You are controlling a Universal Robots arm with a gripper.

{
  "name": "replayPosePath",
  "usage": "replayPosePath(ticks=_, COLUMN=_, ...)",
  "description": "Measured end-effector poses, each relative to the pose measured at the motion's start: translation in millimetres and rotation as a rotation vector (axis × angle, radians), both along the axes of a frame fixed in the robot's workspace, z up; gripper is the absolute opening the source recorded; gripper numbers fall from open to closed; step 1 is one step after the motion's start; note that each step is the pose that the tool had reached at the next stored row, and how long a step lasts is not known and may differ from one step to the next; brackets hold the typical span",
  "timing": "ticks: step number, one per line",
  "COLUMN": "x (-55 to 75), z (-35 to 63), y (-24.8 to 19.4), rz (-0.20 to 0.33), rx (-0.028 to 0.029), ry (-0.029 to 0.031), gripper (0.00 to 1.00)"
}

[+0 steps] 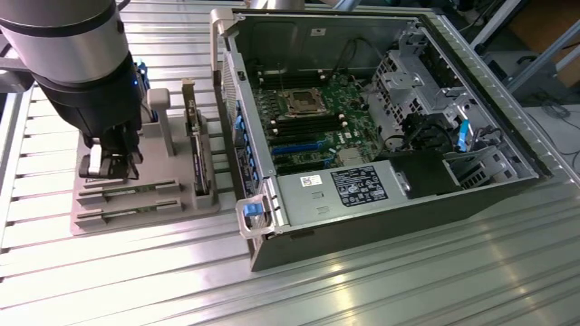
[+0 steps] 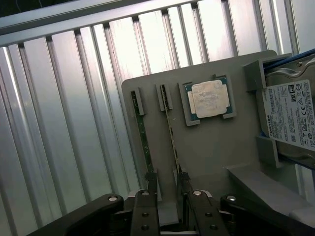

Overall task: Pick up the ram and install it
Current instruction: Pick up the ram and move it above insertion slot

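Wrist view: end effector (image 2: 166,186), fingers apart, low over the tray (image 2: 206,157) at one end of the slots. Ram (image 2: 172,132) stands on edge in its slot, presumably so the fingers can close on its faces. A second stick (image 2: 141,128) stands parallel just beside it. Which one the fingers line up on: cannot tell. Processor (image 2: 209,100) sits in a recess. Case (image 1: 363,234) lies open beside the tray on the table (image 2: 74,123).

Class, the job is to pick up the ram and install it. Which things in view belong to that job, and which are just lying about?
Belong to the job:
ram sticks
open hand
motherboard in the computer case

Just lying about:
processor chip
hard drive
expansion card
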State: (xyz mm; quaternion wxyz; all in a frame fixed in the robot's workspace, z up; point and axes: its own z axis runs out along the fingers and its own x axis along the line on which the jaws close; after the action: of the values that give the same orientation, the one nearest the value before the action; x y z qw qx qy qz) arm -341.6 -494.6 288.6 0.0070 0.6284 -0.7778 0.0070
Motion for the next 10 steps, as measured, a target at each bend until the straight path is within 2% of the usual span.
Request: replayPosePath(ticks=10, x=0.0, z=-4.9, y=0.0, rz=0.0, rx=-0.0001, ry=0.0, gripper=0.3)
